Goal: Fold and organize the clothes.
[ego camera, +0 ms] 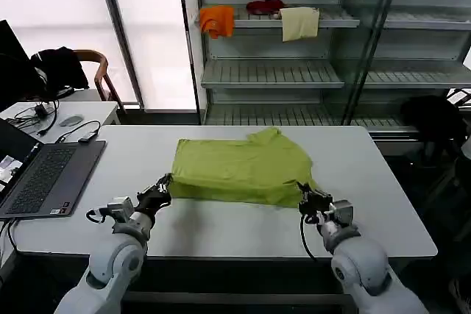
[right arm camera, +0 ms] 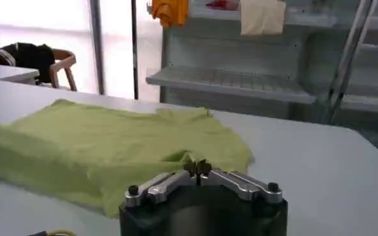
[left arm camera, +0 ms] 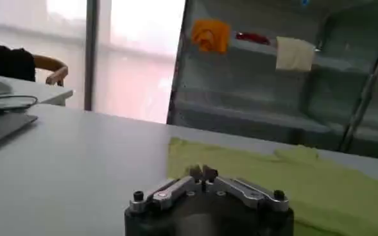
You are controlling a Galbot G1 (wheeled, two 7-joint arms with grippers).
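Shelving point(ego camera: 272, 75) of grey metal stands behind the white tabletop point(ego camera: 383, 204), with an orange cloth point(ego camera: 216, 20) and a cream cloth point(ego camera: 299, 23) hanging from an upper shelf (a dark red item lies between them). Across the middle of the tabletop lies the lime-green T-shirt point(ego camera: 239, 170), folded over itself into a rough rectangle, plain side up, with one sleeve poking out toward the shelving. An open laptop point(ego camera: 44, 178) sits at the tabletop's left end, well apart from the shirt. Both arms reach in from the near edge. The left gripper point(ego camera: 163, 186) is at the shirt's near left corner, its fingertips point(left arm camera: 201, 172) pressed together in the left wrist view, right at the cloth's edge; whether they pinch the fabric I cannot tell. The right gripper point(ego camera: 307, 198) is at the near right corner, its fingertips point(right arm camera: 197, 168) likewise clenched against the green fabric's edge.
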